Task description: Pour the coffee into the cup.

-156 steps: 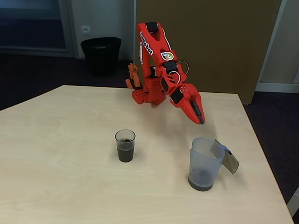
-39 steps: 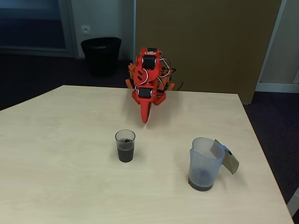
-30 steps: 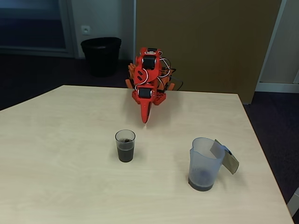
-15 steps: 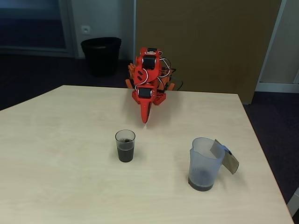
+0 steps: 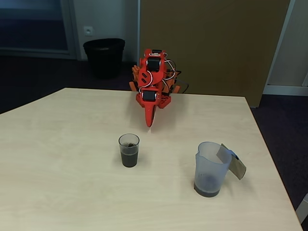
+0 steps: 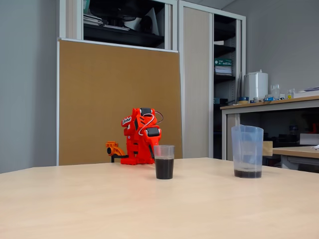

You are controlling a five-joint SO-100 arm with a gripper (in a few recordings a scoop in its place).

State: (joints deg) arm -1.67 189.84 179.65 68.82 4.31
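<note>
Arm: the red arm sits folded at the far edge of the table (image 5: 57, 192), its gripper (image 5: 149, 122) pointing down and toward the camera, tip low over the tabletop.
Pincer state: the fingers appear pressed together into a single narrow point in a fixed view (image 5: 149, 122); they pinch nothing.
Cup: the cup (image 5: 129, 150) stands upright just in front of the pincer tip and slightly to its left in that view, apart from it; from the side it overlaps the folded arm (image 6: 164, 162).
Coffee: the coffee (image 5: 129, 156) fills the cup (image 6: 164, 162) to about two thirds, dark and level (image 6: 164, 168).
Pitcher: the pitcher (image 5: 210, 168) stands upright well to the right of the pincer and nearer the camera, well apart from the cup; only a thin dark layer lies on its bottom (image 6: 247, 174).
Key relation: the pitcher lies off to the pincer's own left and forward, and the single arm would have to swing that way to reach it.
Pointing: the pitcher's long axis is vertical; its flat handle (image 5: 232, 162) sticks out to the right, away from the cup, spout side turned left.
Progress: judging by the levels, the pour looks all but done.
</note>
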